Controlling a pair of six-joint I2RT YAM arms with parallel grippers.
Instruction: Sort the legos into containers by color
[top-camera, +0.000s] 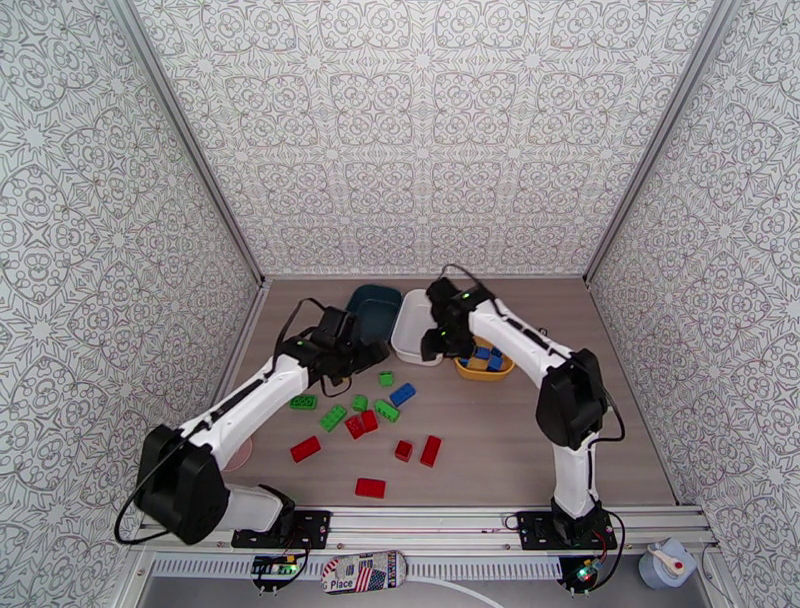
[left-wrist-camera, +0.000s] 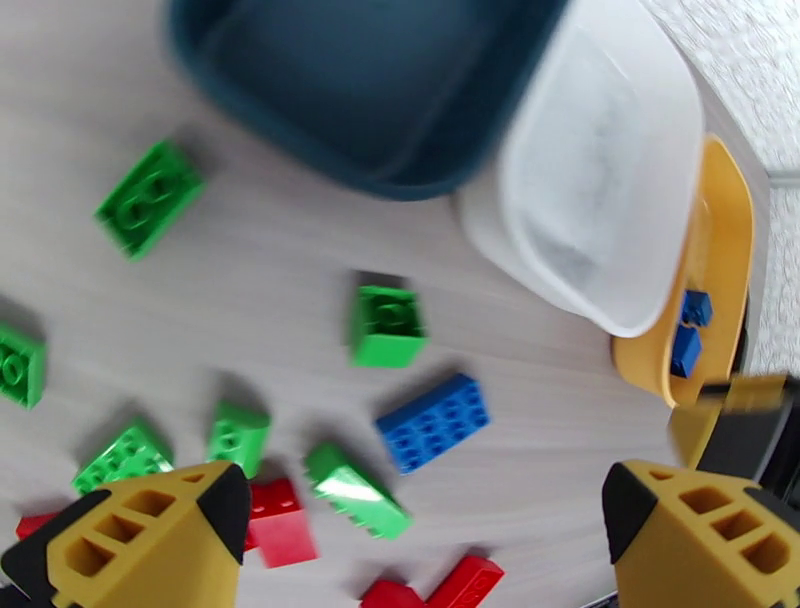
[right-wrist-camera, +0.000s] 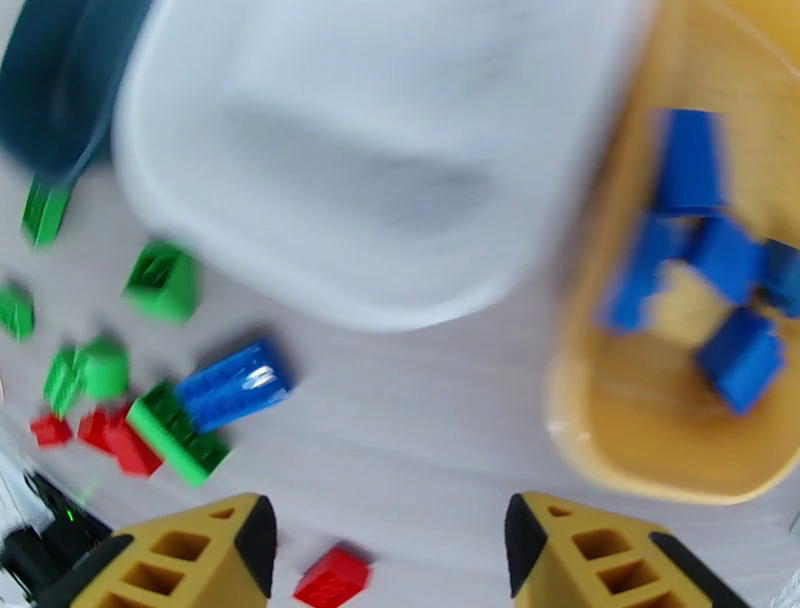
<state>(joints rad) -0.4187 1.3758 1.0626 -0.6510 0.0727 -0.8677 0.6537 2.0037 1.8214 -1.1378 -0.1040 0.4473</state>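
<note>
The left tool (left-wrist-camera: 420, 520) is hanging spread and empty over red and green legos (top-camera: 333, 417) lying loose on the table (top-camera: 500, 450) — the right tool (right-wrist-camera: 390, 545), also spread, is hovering beside the yellow tub (right-wrist-camera: 620, 470) holding blue bricks (right-wrist-camera: 740, 360).

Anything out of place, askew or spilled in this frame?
Nothing spilled or damaged. The white tub sits tight against the yellow tub, possibly overlapping its rim; blur hides which. One blue lego lies unsorted.

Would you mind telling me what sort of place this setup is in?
Probably a robot lab test booth: patterned panels wall in a table, two arms are bolted to a metal rail, and toy bricks lie beside sorting tubs.
</note>
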